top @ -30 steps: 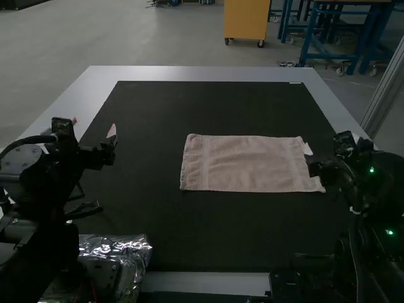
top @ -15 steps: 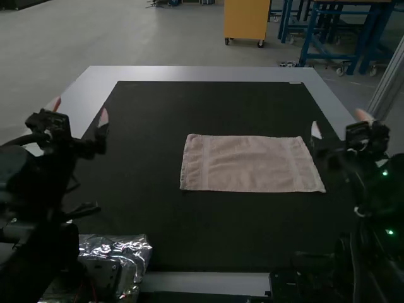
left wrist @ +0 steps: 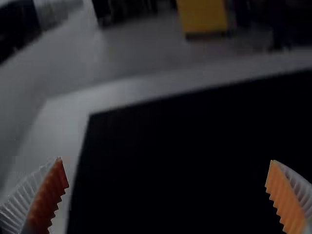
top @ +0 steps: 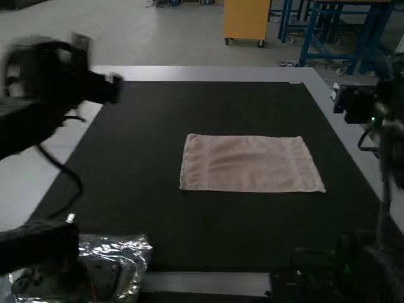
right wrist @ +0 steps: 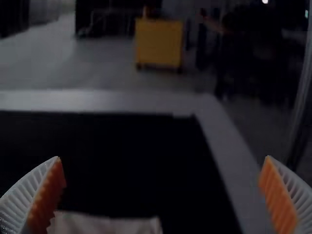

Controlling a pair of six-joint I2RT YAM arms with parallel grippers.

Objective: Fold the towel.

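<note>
High view, left end effector (top: pixel 112 88) was wide open and empty, pinkish towel (top: pixel 249 164) lay flat in a rectangle on the dark mat (top: pixel 214 230), right end effector (top: pixel 346 101) was likewise wide open and empty, apart from the towel.

ok so the right gripper (top: pixel 341 101) has pulled up and away from the towel's (top: pixel 252 163) right end, and the left gripper (top: pixel 113 88) has swung up too, still well off the towel's left side
</note>
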